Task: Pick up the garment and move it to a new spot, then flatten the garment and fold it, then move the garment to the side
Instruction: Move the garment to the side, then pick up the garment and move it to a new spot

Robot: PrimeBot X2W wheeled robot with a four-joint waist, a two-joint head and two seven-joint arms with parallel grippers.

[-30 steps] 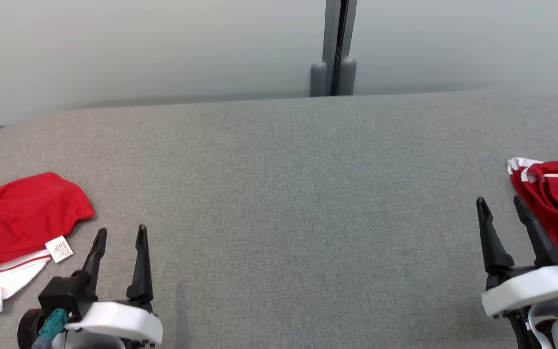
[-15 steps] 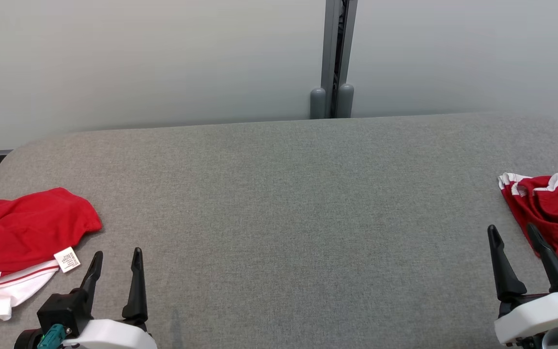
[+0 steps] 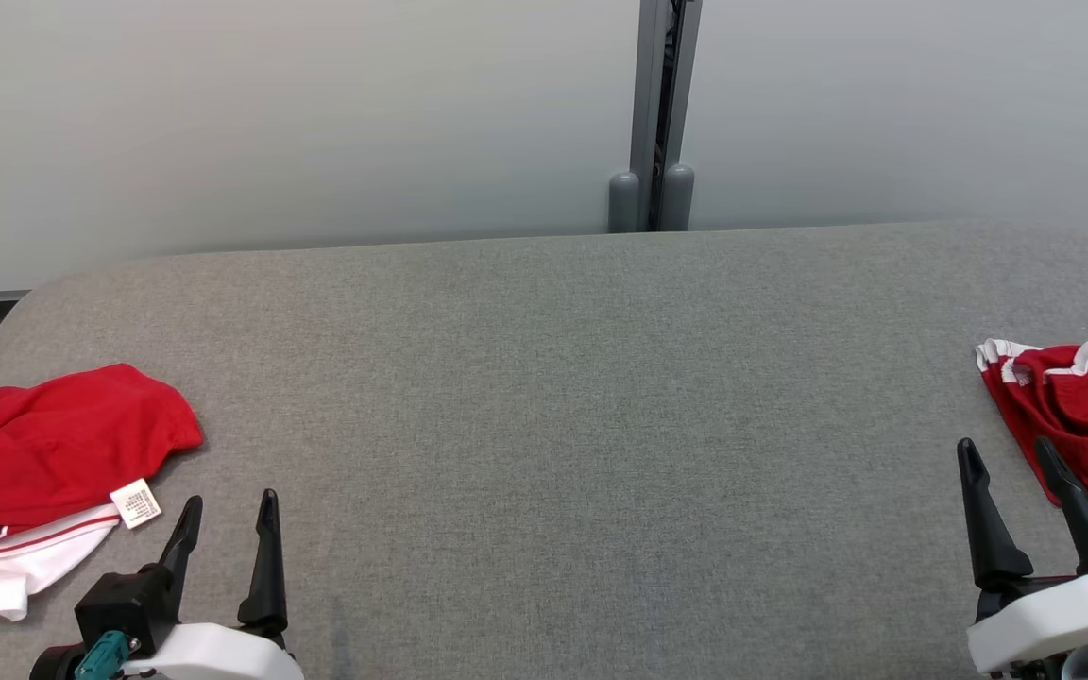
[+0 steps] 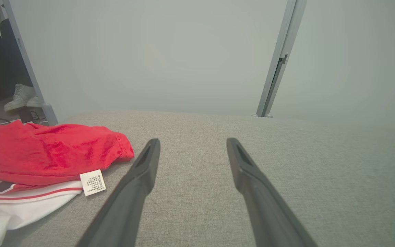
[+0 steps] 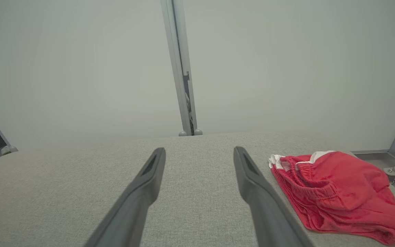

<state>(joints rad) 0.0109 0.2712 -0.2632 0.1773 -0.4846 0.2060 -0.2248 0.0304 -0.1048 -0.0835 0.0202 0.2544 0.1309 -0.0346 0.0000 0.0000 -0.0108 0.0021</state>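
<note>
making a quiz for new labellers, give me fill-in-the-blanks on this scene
The left gripper and right gripper are both ____, holding nothing.
The crumpled red shorts with a white waistband lie on the robot's ____ side.
The red and white garment with a small white label lies on the robot's ____ side.
Missing: open; right; left.

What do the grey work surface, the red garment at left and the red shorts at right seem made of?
Work surface: grey woven upholstery cloth, matte; a fine weave grain shows.
Left red garment: soft knit, likely cotton; slight sheen on its folds.
Red shorts: thin knit or jersey, hard to tell which; gathered elastic waistband.
</note>
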